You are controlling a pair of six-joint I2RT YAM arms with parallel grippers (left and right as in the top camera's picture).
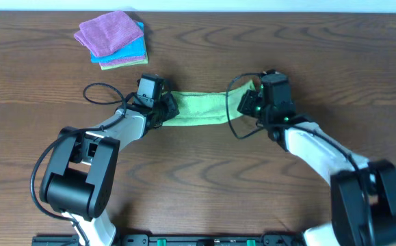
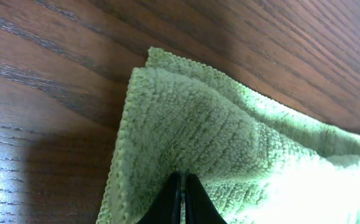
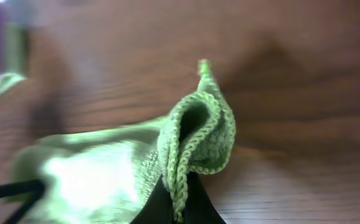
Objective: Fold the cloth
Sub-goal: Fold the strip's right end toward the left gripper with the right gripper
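Two ends of the cloth [image 1: 198, 108], a strip on the table [image 1: 204, 178], are pinched tight by the left gripper [image 1: 165, 109] and right gripper [image 1: 247, 102]; grasping looks done, so the next move should bring the right end over toward the left while the left gripper stays still.

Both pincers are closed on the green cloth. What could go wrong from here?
1. The right pincer holds only a small bunched corner of the cloth; that corner may slip free when pulled.
2. The left pincer bites where the edge lies doubled; it may catch one layer only, giving a crooked fold.
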